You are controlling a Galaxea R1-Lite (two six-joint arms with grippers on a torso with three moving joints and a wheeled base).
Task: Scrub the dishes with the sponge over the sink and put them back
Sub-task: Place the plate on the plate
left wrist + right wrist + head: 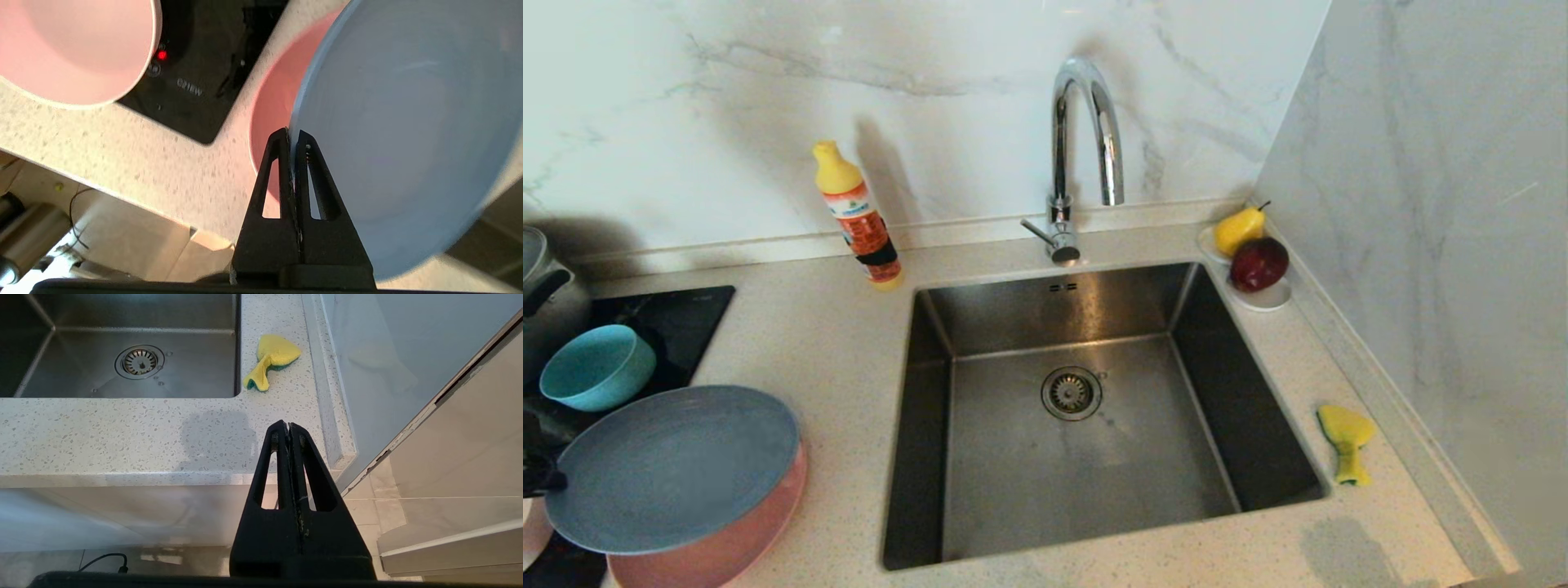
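Far left, on the hob: steel pot (543, 282), then teal bowl (596, 366) on the black glass. Pale pink bowl (73, 49) sits partly on the hob's near corner, seen properly only from the left wrist.

Left gripper (292, 136) is clamped on the left rim of the grey-blue plate (674, 465), jaws pinching the thin edge. An edge pinch suits a flat plate: nothing else offers purchase. The plate is tilted above the salmon-pink plate (735, 535); whether the two touch at the far side, cannot tell from these views. Judgement: the grey-blue plate is being lowered onto the pink one.

Counter between plates and sink (915, 425) is bare apart from the detergent bottle (858, 216) at the back wall, so the path across looks open. Basin is unoccupied, strainer centred; tap (1086, 131) arches over its rear edge, the one overhead obstacle.

Right of the basin: saucer with fruit (1262, 298) in the back corner; sponge (1346, 441) on the narrow counter strip, just beside the sink rim, near the side wall, so there is little room there for an approach.

Right gripper (289, 426) is closed on nothing, parked off the counter's front edge.
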